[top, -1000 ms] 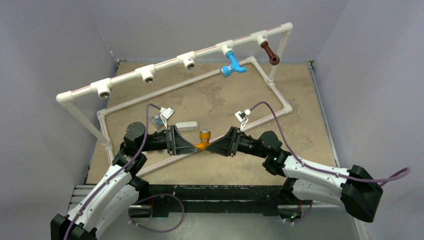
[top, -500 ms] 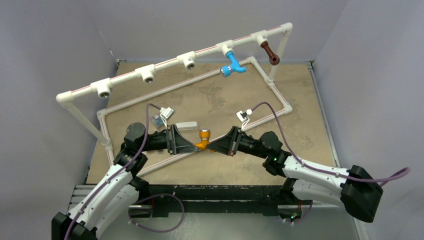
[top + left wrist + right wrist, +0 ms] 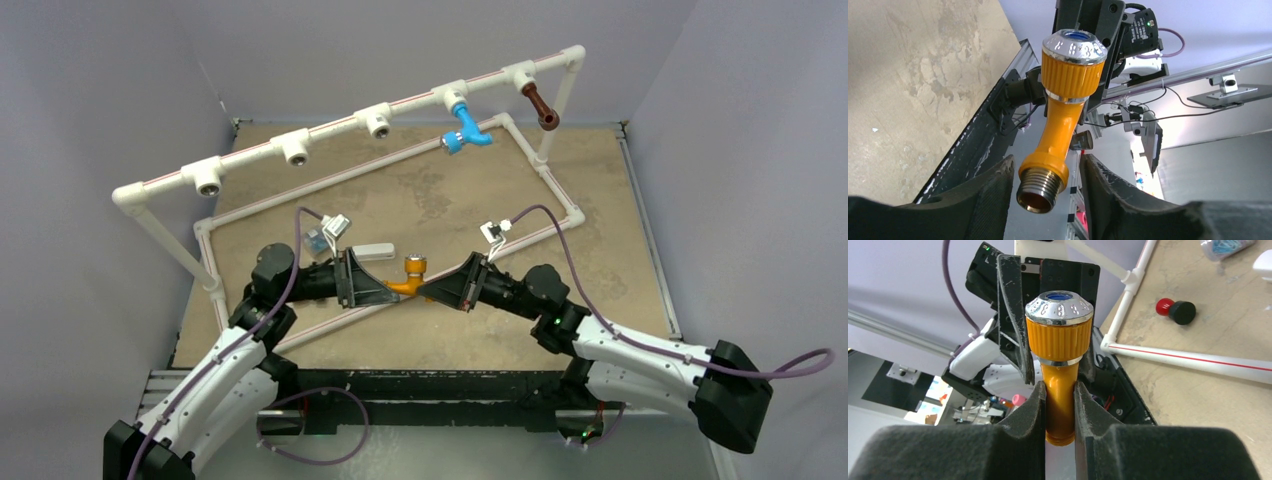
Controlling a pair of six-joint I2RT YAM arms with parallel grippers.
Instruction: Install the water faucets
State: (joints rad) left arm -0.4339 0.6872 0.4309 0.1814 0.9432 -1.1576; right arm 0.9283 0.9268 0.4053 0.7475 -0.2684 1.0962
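The orange-yellow water faucet (image 3: 408, 280) hangs above the table between both grippers, silver cap up. My right gripper (image 3: 428, 289) is shut on its stem (image 3: 1059, 390), pads pressed on both sides. My left gripper (image 3: 388, 291) is open. Its fingers (image 3: 993, 190) stand on either side of the threaded metal end (image 3: 1040, 187) with a gap on each side. A light blue faucet (image 3: 465, 128) and a dark brown faucet (image 3: 540, 105) sit in tee fittings on the raised white pipe. Three tees (image 3: 295, 148) to their left have bare sockets.
The white pipe frame (image 3: 400, 160) runs along the back, with a lower loop lying on the tan table. A small white box (image 3: 372, 250) and a clear packet (image 3: 316, 240) lie behind the left gripper. A red and black cap (image 3: 1175, 311) rests near the floor pipe.
My right gripper has closed on the orange faucet's stem. My left gripper's fingers have spread off the threaded end. The right arm has shifted slightly, and the faucet has moved with it.
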